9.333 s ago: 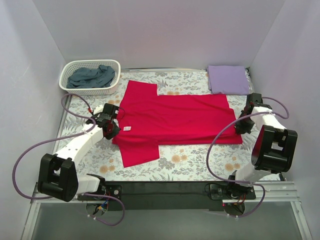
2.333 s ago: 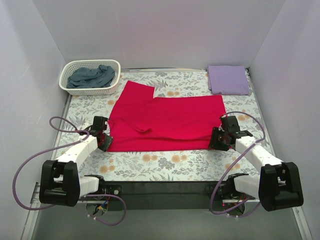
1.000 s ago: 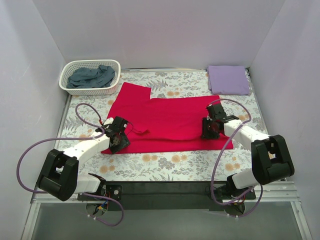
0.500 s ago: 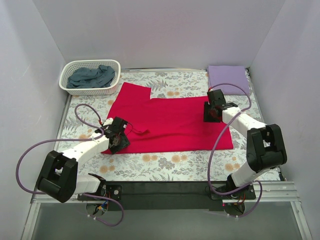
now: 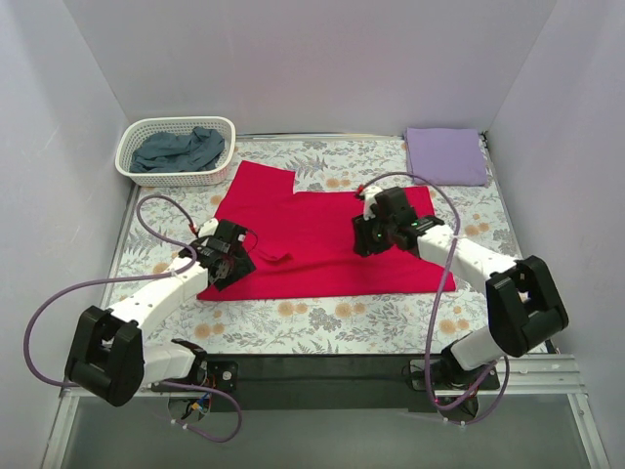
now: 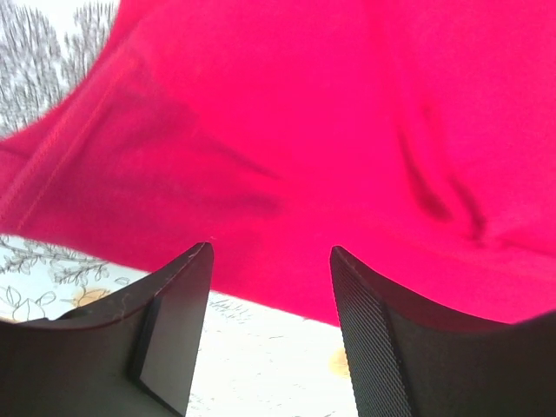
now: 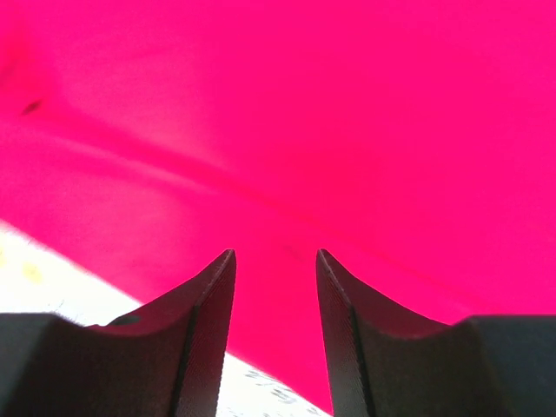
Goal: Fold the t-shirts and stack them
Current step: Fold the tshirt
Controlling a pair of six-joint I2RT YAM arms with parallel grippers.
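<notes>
The crimson red t-shirt (image 5: pixel 312 230) lies flat in the middle of the floral table cover, its near half folded over. My left gripper (image 5: pixel 230 264) hovers at its near-left edge. In the left wrist view that gripper (image 6: pixel 271 252) is open and empty, with the red cloth (image 6: pixel 304 130) just ahead. My right gripper (image 5: pixel 363 237) hangs over the shirt's right-middle part. In the right wrist view it (image 7: pixel 275 254) is open, with only red cloth (image 7: pixel 304 104) beyond its fingertips. A folded lavender t-shirt (image 5: pixel 446 154) lies at the back right. A slate blue-grey t-shirt (image 5: pixel 179 149) is crumpled in the basket.
A white plastic basket (image 5: pixel 127 161) stands at the back left corner. The floral table cover (image 5: pixel 322 318) shows in front of the red shirt. Purple cables loop beside both arms. Plain walls close in the table on three sides.
My right gripper has swung left from the shirt's right edge to over its middle. The left gripper has shifted slightly to the front and right. Both jaws have opened from shut.
</notes>
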